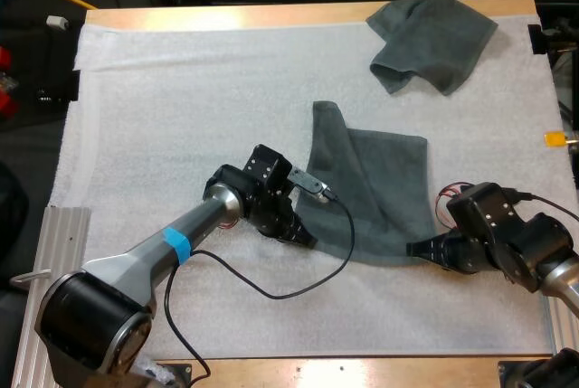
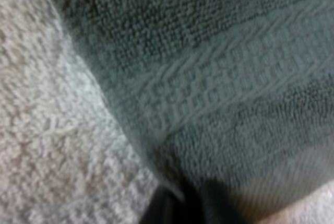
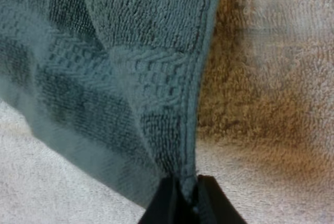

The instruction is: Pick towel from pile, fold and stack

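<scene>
White mat is covering the wooden desk, nothing loose on the left half. Left claw is sitting low at the near-left corner of the spread towel; its wrist view is showing the dark fingers closed with the towel's edge running in between them, so I'm reading it as clamped on that corner, though the bite looks thin. The spread towel is lying mid-mat, mostly flat, with its far-left corner running out in a narrow point and a diagonal crease crossing it. Right claw is pinching the near-right corner, fingers shut right on the hem per its wrist view. Crumpled towel is sitting at the far right of the mat, well apart. Judging: both near corners are held, so the fold away from the arms is coming up. Risks: the left grip is catching only the edge, so a fast lift could be pulling it free and dropping one side; uneven lift between the arms would be skewing the fold; the diagonal crease could be getting trapped inside; carrying too far to the right could be dragging into the crumpled towel.
</scene>
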You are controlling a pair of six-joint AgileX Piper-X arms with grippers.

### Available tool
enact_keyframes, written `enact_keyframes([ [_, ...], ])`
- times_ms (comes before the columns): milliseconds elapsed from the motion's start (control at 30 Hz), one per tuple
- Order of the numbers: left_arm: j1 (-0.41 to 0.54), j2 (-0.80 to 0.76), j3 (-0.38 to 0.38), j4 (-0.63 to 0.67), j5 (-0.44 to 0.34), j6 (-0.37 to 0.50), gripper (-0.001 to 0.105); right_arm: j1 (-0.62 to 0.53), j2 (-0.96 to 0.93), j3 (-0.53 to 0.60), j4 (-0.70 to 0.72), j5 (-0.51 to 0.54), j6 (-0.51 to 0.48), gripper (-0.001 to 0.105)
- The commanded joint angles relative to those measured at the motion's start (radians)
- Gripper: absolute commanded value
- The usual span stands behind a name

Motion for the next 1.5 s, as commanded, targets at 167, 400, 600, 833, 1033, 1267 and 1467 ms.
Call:
enact_keyframes([
  [167,-0.006,-0.056,0.004,0.082,0.020,-0.010,0.000,0.001,-0.007,0.005,-0.075,0.006,-0.014,0.000],
  [400,-0.006,-0.297,0.004,0.211,0.020,0.003,0.000,0.005,-0.007,0.005,-0.156,0.002,0.024,0.000],
  [600,-0.006,-0.481,0.004,0.386,0.046,0.003,0.000,0.096,-0.058,0.005,-0.055,0.001,0.030,0.000],
  [833,-0.006,-0.637,0.007,0.498,0.070,0.003,0.000,0.254,-0.164,0.005,0.030,0.051,0.221,0.000],
  [1033,0.021,-0.578,0.011,0.385,0.095,-0.010,0.000,0.270,-0.141,0.020,-0.109,0.140,0.346,0.000],
  [1267,0.171,-0.401,0.011,0.275,0.252,-0.083,0.000,0.156,0.001,0.036,-0.268,0.086,0.434,0.000],
  [1467,0.280,-0.266,0.011,0.197,0.376,-0.132,0.000,0.040,0.113,0.036,-0.398,0.007,0.443,0.000],
])
